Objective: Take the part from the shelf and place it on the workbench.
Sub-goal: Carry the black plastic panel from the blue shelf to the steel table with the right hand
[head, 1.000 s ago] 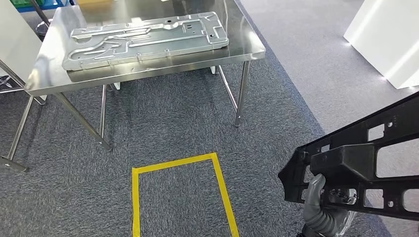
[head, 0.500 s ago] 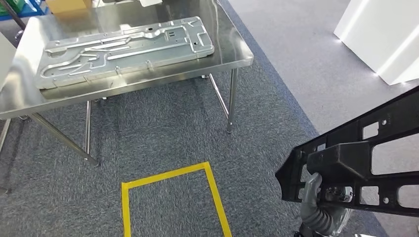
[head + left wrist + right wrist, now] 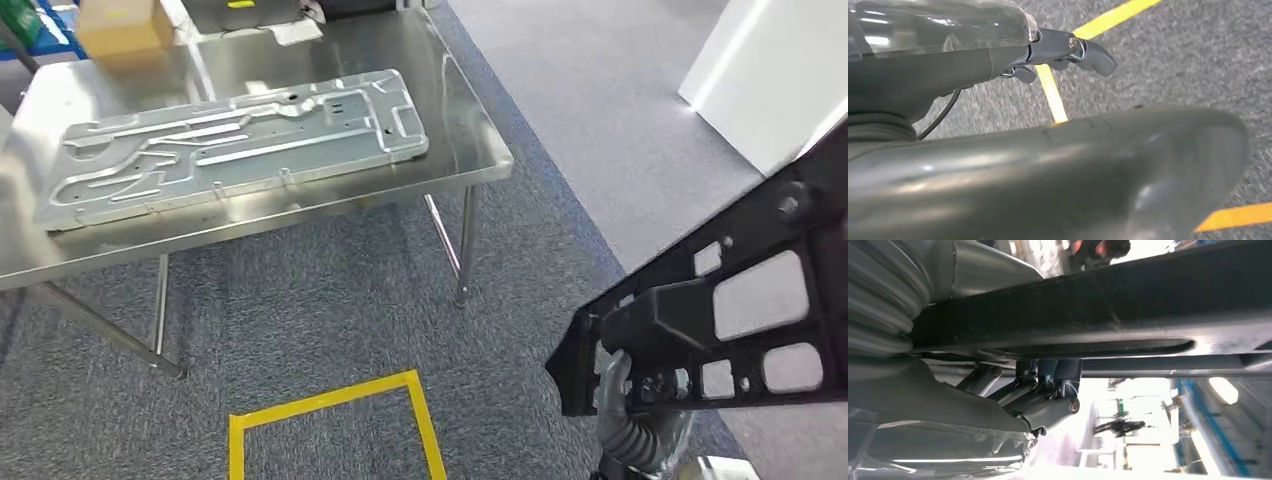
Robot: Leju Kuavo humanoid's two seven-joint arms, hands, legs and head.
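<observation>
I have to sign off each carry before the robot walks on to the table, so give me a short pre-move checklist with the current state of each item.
1. Black part held by the right hand: ok, the fingers wrap its lower bar.
2. Grip firm enough for walking: cannot tell; most of the part reaches far beyond the hand.
3. Floor between the yellow tape box and the workbench: ok, bare carpet.
4. Free space on the workbench: not ok; the silver stamped panel covers most of the front, and a cardboard box sits at the back.
5. Left hand free: ok, it holds nothing, above the carpet.
</observation>
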